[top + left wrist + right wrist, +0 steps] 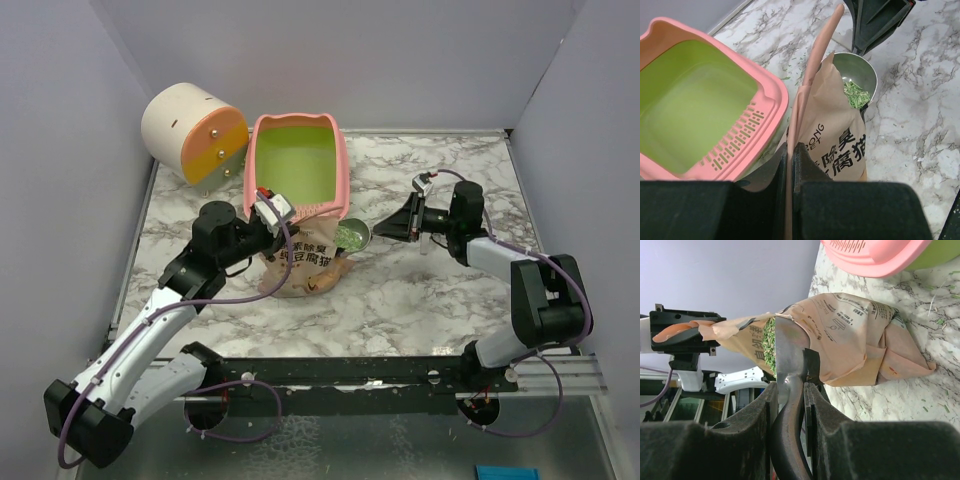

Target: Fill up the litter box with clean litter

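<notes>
while the left gripper pinches the tan pouch by its top edge, the right gripper is clamped on the metal scoop handle. its bowl holds green litter at the pouch mouth. the litter box stands just beside the pouch on the marble table.

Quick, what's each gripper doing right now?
Left gripper: closed, pinching the top edge of the litter bag.
Right gripper: closed on the handle of the metal scoop.
</notes>
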